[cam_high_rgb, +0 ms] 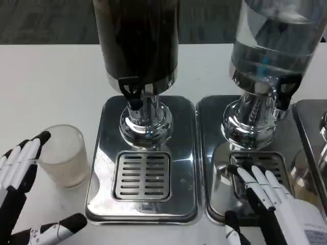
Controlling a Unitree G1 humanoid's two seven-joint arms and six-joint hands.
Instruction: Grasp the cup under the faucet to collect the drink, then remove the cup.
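1. A frosted, translucent cup (pixel 63 155) stands upright on the white table (pixel 51 81), just left of the dark dispenser's steel base (pixel 104 168) and not under its faucet (pixel 134 97).
2. The left hand (pixel 20 199) sits at the lower left with its fingers spread apart. The upper fingertips (pixel 41 139) reach the cup's left rim and appear to touch it, while the thumb points well above the table toward the base's front corner. The cup stands between the fingers and thumb, but nothing closes around it.
3. The dark dispenser (pixel 137 38) holds a near-black drink. Its black tap handle hangs above a chrome column, and a slotted drip grate (pixel 142 175) lies in front of that column with nothing on it.
4. To the right stands a clear dispenser (pixel 273 35) filled with a transparent liquid, on its own steel base (pixel 214 153).
5. The right hand (pixel 271 201) rests over the front of that second base, its fingers extended and lying fairly close together across the second drip grate (pixel 258 163), holding nothing.
6. A third steel tray (pixel 306 127) edges in at the far right.
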